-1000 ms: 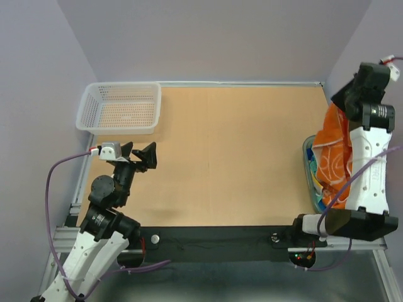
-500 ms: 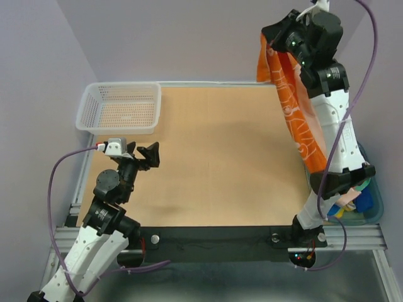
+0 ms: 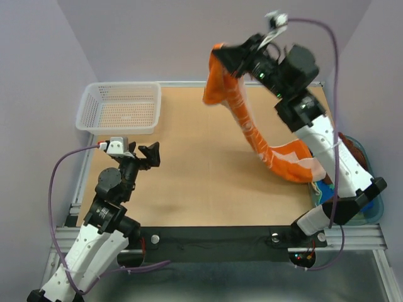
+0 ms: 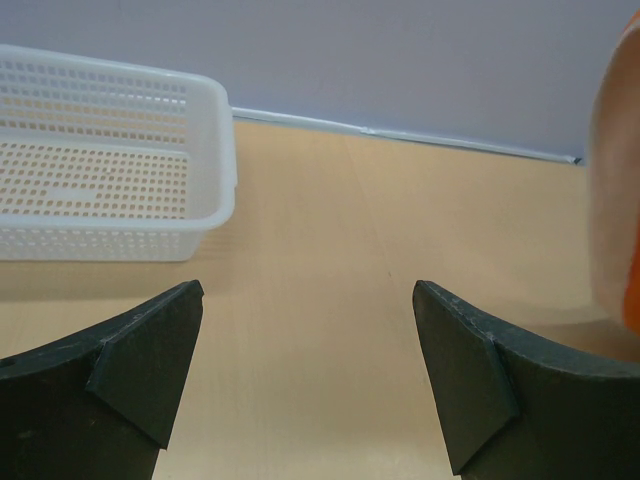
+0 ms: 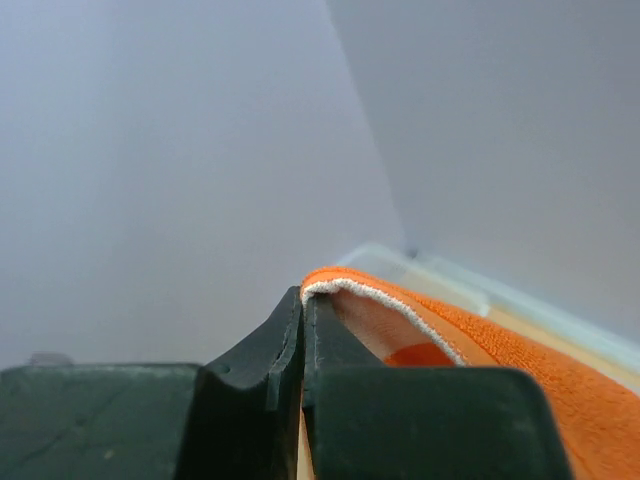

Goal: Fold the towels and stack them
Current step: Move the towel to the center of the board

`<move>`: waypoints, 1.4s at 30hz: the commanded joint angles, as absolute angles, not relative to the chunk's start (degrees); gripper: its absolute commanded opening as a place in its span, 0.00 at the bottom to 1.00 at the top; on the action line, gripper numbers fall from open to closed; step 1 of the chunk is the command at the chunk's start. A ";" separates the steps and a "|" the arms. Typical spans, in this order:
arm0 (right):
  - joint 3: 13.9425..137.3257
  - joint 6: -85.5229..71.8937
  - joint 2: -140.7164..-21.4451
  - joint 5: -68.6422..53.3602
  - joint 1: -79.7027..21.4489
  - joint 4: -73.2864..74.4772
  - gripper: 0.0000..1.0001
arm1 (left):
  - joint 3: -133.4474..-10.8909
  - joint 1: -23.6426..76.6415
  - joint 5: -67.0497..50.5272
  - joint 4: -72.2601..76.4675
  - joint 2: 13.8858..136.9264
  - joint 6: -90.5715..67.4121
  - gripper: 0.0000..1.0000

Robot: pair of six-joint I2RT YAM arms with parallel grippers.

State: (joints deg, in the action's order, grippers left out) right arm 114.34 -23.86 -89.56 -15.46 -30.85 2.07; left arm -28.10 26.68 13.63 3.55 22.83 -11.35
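1. The left arm [image 3: 94,245] was seen folded low by the near-left corner of the table [image 3: 208,157], wrist levelled toward the far edge.
2. The left gripper [image 3: 143,155] was held with its fingers spread wide.
3. The right arm [image 3: 321,135] was stretched high over the far edge.
4. The right gripper [image 3: 227,58] was clamped tight on the orange towel [image 3: 286,160].

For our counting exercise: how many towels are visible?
3: orange towel hanging from right gripper; brown towel and blue-green towel in the tub, where others may hide.
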 commanded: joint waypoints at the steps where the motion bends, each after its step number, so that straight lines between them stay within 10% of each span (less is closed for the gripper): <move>1: 95.06 -20.91 -86.50 -13.29 -37.61 -3.49 0.01 | -29.01 26.89 14.85 5.80 20.92 -10.72 0.97; 5: 73.08 -24.33 -79.47 -7.92 -44.46 -5.10 0.06 | -29.00 26.89 15.64 5.71 19.17 -10.81 0.97; 9: 56.19 -28.21 -76.30 -6.68 -52.81 -0.39 0.43 | -28.65 26.89 15.82 5.89 17.76 -10.81 0.97; 18: 55.55 -30.93 -67.78 20.44 -56.43 27.14 0.89 | -30.40 26.98 6.71 5.54 22.75 -10.89 0.97; 26: 47.38 -39.36 -64.86 26.11 -34.75 29.53 0.85 | -35.24 28.21 -6.76 5.80 43.20 -17.75 0.98; 42: 44.47 -41.66 -83.40 23.30 -28.30 19.79 0.79 | -38.33 36.30 3.69 4.75 62.59 -29.44 0.98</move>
State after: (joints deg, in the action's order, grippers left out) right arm 43.33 -41.58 -79.81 24.21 -28.82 25.39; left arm -39.00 35.79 0.21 3.40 67.57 -24.60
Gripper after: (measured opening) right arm 0.788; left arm 0.979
